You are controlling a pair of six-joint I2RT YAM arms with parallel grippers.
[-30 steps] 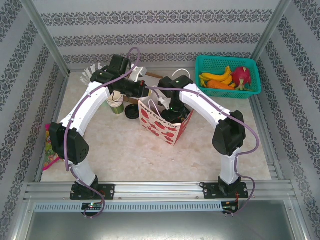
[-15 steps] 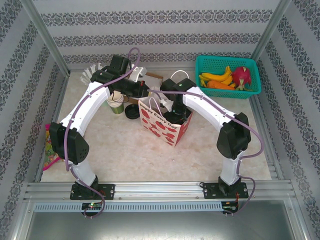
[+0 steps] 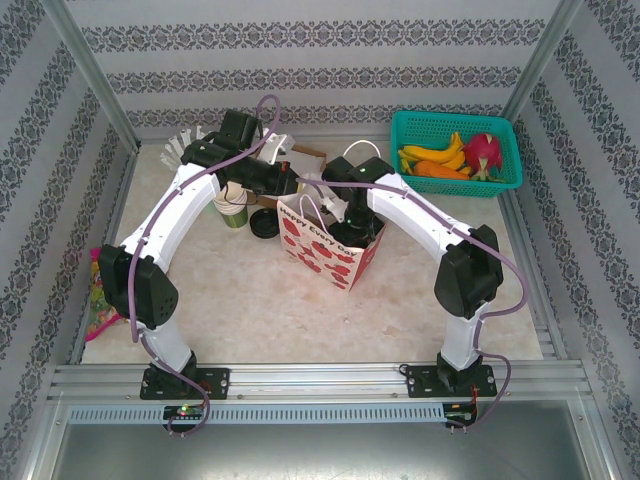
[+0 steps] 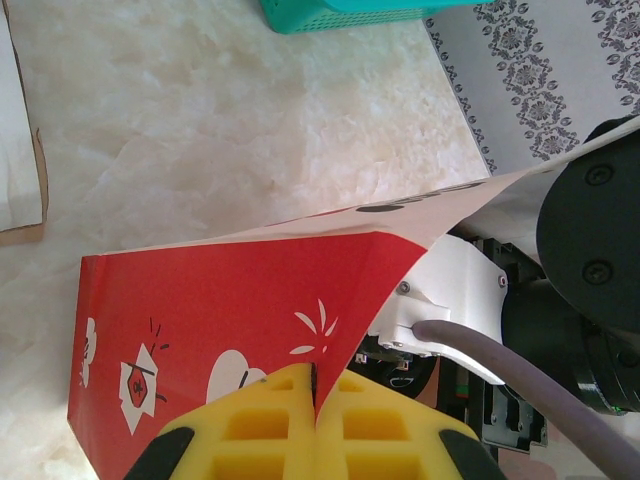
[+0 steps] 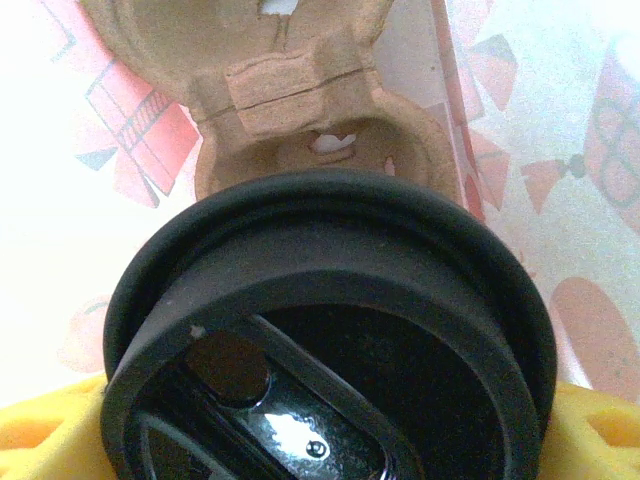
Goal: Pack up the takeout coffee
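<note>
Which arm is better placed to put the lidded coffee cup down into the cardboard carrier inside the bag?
Right. The right pincer grips the takeout coffee inside the paper bag, just by the cardboard carrier. The left pincer is shut on the bag's rim, holding it open.

View along the right gripper (image 5: 320, 440). The takeout coffee (image 5: 330, 300) is clasped between the yellow fingers (image 5: 35, 430), which emerge on either side from under the rim of its round black lid (image 5: 440, 260). The cup body is hidden beneath the lid. A small oval tab (image 5: 228, 366) lies off-centre on the lid's glossy recessed top. Directly ahead of the fingertips stands a brown moulded-pulp carrier (image 5: 300, 100), one empty socket facing the lid. Around both rise the pale inner walls of the paper bag (image 5: 560, 130), red print showing through.
</note>
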